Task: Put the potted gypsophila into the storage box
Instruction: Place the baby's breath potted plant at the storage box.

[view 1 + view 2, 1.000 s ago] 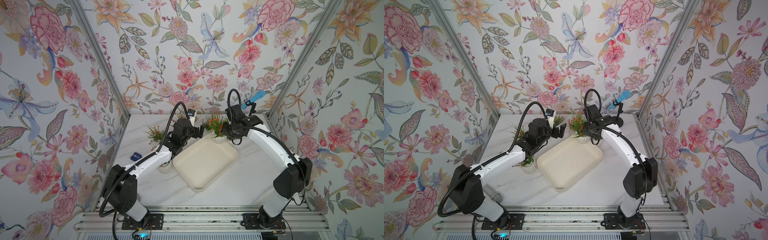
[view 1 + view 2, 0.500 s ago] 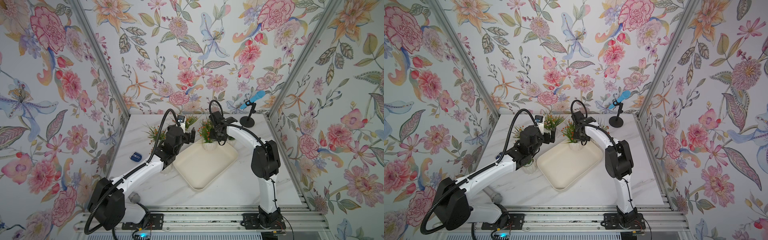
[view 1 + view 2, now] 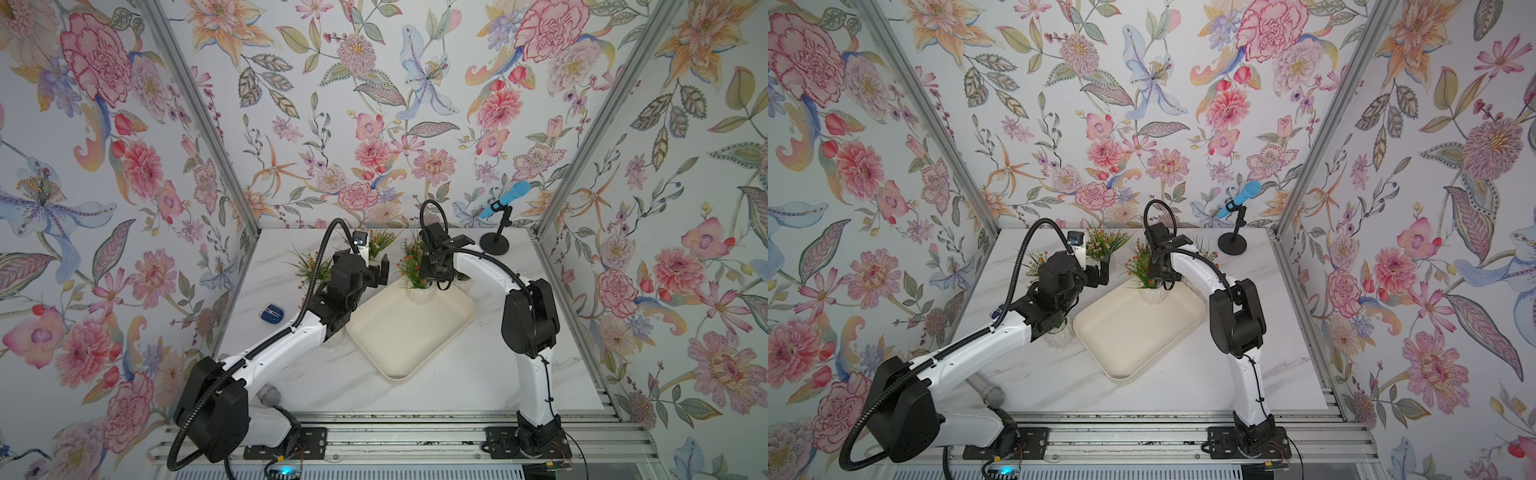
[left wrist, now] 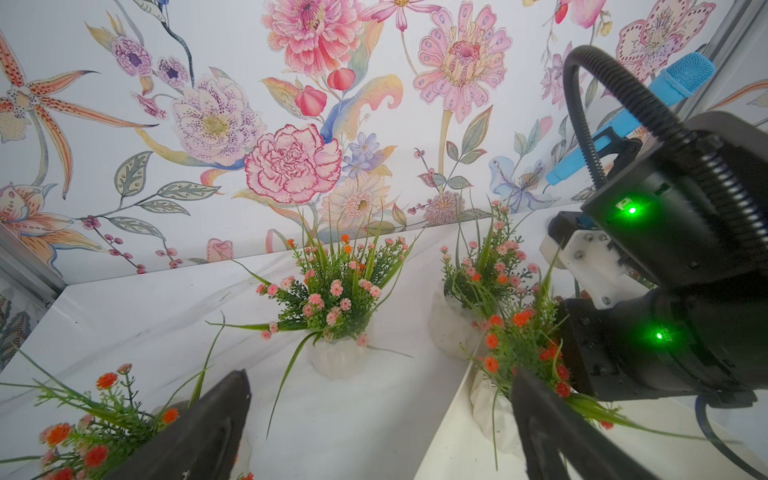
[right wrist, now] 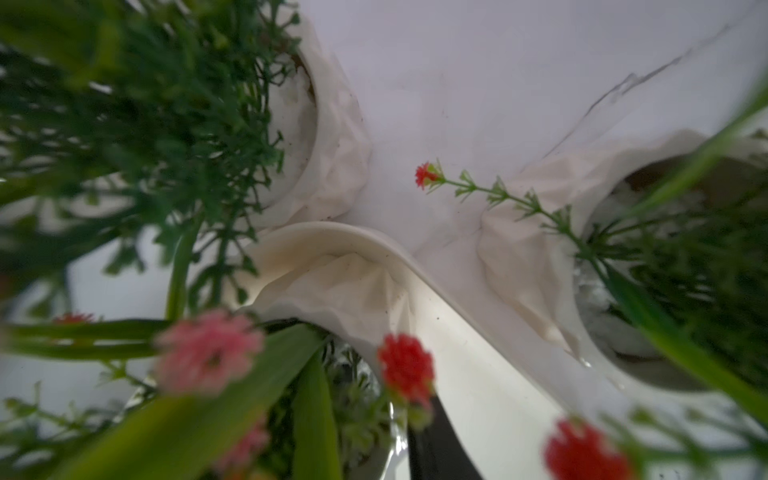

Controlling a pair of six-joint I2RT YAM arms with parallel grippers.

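Note:
The storage box (image 3: 415, 332) (image 3: 1138, 332) lies cream-white in the table's middle. One potted gypsophila (image 3: 419, 293) (image 3: 1152, 296) with red blooms stands in its far corner, also seen in the left wrist view (image 4: 490, 399) and the right wrist view (image 5: 349, 291). My right gripper (image 3: 434, 277) (image 3: 1160, 276) hangs in its foliage. One dark finger (image 5: 436, 449) shows beside the pot's rim; leaves hide the other. My left gripper (image 3: 375, 269) (image 3: 1099, 271) (image 4: 380, 415) is open and empty, just left of that corner, above bare table.
More pots stand outside the box: a pink-bloomed one (image 4: 338, 357) at the back, one (image 4: 446, 328) by the right arm, one (image 4: 83, 436) at the left, one (image 3: 334, 338) under the left forearm. A blue microphone's stand (image 3: 494, 245) is back right; a blue object (image 3: 272, 313) lies left.
The right gripper carried the red-bloomed pot leftward to the box's far corner, and its elbow folded upright. The left gripper drew slightly left. The last half second shows almost no motion.

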